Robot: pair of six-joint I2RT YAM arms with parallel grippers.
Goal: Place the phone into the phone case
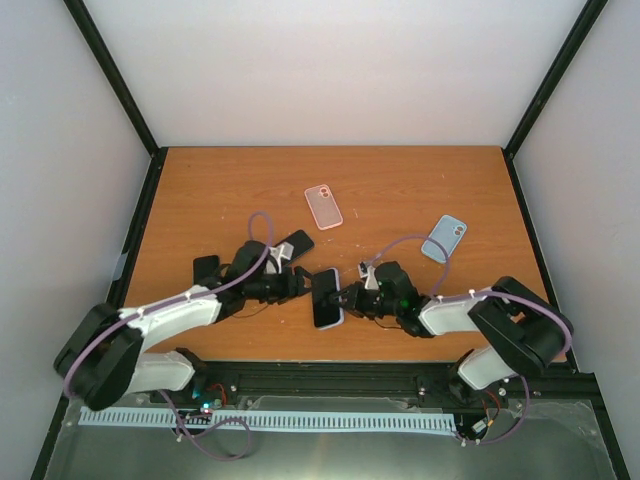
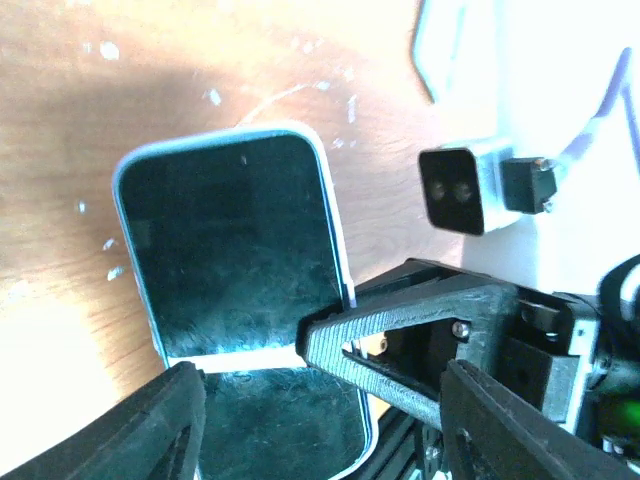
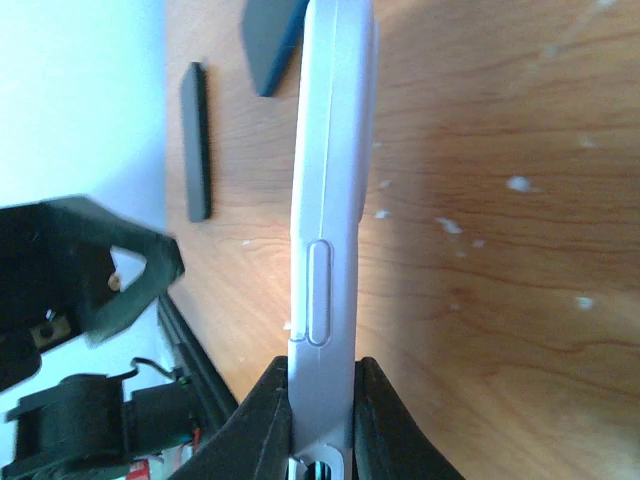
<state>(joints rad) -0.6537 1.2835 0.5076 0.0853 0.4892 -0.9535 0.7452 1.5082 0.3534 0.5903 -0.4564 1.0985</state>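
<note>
Wooden table (image 1: 200,200), white walls on three sides, both arms meeting near its front edge. Between them sits the phone (image 1: 327,298), seemingly just clear of the wood. Its dark screen is framed by the pale rim of the phone case (image 3: 330,150), so it looks already seated along the edges in view. Whether every corner has snapped home I cannot tell.

The right gripper (image 3: 322,385) is clamped tight on the cased phone's long side edge. The left gripper (image 2: 320,410) stands open, fingers either side of the phone with no clear contact.

A pink case (image 1: 323,206), a blue case (image 1: 444,238) and a black phone (image 1: 295,243) lie unused farther back. What seems left is a last press and setting it down.
</note>
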